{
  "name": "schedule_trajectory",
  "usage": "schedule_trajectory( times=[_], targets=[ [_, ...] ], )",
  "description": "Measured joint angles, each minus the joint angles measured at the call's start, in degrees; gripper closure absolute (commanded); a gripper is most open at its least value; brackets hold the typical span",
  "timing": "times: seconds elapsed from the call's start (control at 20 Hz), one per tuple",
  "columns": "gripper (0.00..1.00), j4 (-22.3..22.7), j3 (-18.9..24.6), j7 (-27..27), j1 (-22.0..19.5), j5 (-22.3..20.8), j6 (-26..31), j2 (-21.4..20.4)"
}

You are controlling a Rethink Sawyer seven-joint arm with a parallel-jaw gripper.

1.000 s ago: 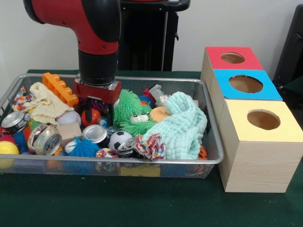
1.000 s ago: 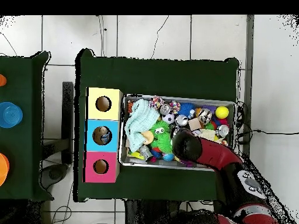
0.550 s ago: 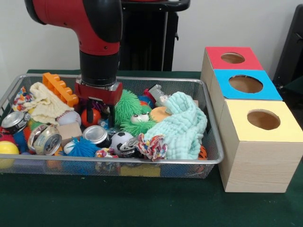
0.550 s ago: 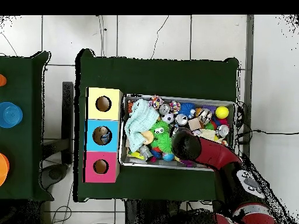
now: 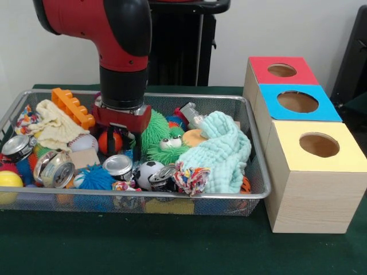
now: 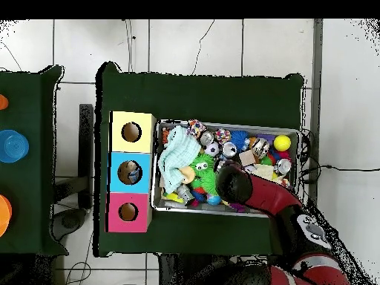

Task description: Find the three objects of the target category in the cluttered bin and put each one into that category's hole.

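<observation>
While overhead the arm [image 6: 256,194] hides it, the front shows the hand [image 5: 119,140].

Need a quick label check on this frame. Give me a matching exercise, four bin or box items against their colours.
Items:
1. brick
2. fuzzy toy
3. cloth
4. nearest box top

Colours:
A. yellow
B. mint
C. orange
D. green

Pairs: 1-C, 2-D, 3-B, 4-A
</observation>
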Motion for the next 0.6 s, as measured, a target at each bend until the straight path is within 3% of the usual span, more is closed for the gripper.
schedule_trajectory(
  times=[0.6],
  targets=[
    [0.0, 0.07, 0.02, 0.0, 0.45, 1.2, -3.21, 1.0]
  ],
)
